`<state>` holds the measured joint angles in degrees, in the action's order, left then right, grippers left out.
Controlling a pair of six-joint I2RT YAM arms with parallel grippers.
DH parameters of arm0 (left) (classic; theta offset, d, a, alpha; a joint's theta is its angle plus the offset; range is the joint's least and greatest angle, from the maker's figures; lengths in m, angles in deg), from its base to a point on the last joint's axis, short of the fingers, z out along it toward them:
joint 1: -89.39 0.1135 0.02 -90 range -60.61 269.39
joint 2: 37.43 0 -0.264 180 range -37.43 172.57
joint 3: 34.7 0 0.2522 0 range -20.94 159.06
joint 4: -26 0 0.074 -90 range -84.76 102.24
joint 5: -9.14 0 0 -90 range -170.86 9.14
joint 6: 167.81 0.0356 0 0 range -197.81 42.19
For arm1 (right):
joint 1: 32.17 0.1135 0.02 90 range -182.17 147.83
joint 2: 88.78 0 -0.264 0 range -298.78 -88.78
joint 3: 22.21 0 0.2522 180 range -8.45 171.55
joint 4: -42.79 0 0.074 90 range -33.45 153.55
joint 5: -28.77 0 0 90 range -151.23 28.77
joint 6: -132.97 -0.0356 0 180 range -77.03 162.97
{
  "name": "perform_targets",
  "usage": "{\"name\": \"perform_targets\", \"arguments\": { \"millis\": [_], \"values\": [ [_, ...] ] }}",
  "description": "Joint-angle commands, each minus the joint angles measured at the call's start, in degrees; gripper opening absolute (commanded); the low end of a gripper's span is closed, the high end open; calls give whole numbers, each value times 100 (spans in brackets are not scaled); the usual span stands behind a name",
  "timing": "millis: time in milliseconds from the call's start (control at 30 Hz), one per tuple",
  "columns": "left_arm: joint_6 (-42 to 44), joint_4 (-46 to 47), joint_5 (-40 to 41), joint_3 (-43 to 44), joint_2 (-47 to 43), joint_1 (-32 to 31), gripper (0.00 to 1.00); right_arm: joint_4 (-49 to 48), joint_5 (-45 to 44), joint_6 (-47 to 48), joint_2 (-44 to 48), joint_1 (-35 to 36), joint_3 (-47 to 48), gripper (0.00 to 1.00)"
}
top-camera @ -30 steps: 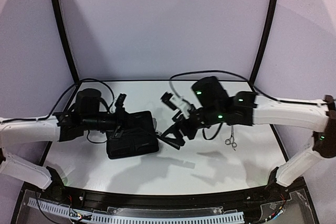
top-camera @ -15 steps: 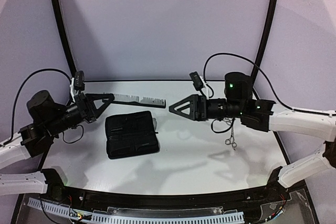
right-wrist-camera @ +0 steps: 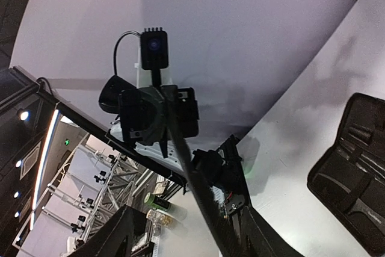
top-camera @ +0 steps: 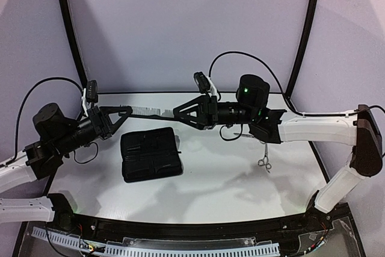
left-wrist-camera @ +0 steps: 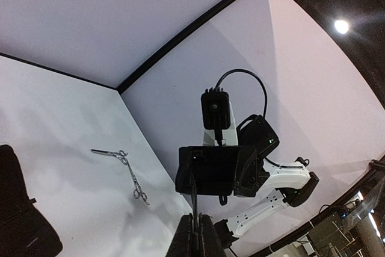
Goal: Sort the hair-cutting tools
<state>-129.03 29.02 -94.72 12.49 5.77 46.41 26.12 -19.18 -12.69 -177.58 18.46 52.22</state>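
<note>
A slim black comb [top-camera: 155, 113] hangs level above the table, over the far edge of the black zip case [top-camera: 151, 154]. My left gripper [top-camera: 123, 112] is shut on its left end; in the left wrist view the comb [left-wrist-camera: 195, 200] runs edge-on out of the shut jaws of the left gripper [left-wrist-camera: 197, 224]. My right gripper [top-camera: 180, 114] faces it and straddles the comb's right end. In the right wrist view the comb [right-wrist-camera: 192, 173] passes between the parted fingers of the right gripper [right-wrist-camera: 183, 218], nearer the right one. Silver scissors [top-camera: 263, 162] lie on the table at the right.
In the left wrist view two pairs of scissors [left-wrist-camera: 111, 153] [left-wrist-camera: 136, 185] lie close together near the table's right wall. The zip case [right-wrist-camera: 355, 173] lies open below the comb. Black frame posts [top-camera: 71, 34] stand at the back corners.
Both arms rose from over the case. The left drew back left, lifting the comb. The right gripper swung round, moved left onto the comb's free end, and its jaws are still open.
</note>
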Motion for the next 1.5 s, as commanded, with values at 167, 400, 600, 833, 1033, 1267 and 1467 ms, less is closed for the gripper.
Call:
{"name": "perform_targets", "arguments": {
  "millis": [167, 400, 600, 833, 1033, 1267, 1467],
  "values": [
    [239, -128, 408, 2, 61, -17, 1, -742, 386, -145, -41, 136, 247, 52],
    [136, 72, 428, -54, 207, -17, 1, -300, 238, 67, 66, 157, 302, 33],
    [64, -233, 496, -21, 189, -16, 15, 936, -343, 727, 370, 130, 385, 0],
    [-558, -3055, 1803, 370, -81, -16, 98, 2603, -484, 1355, 873, -424, 160, 0],
    [-1319, -5920, 2503, 844, 461, 174, 99, 4497, -660, 2318, 1137, -823, 138, 0],
    [-656, -5351, 731, 406, 1584, 1536, 95, 4571, -429, 2668, 1065, -1020, -182, 0],
    [214, -4703, 109, 441, 2448, 2159, 74, 4360, -289, 2695, 472, -1078, -28, 0]
  ]
}}
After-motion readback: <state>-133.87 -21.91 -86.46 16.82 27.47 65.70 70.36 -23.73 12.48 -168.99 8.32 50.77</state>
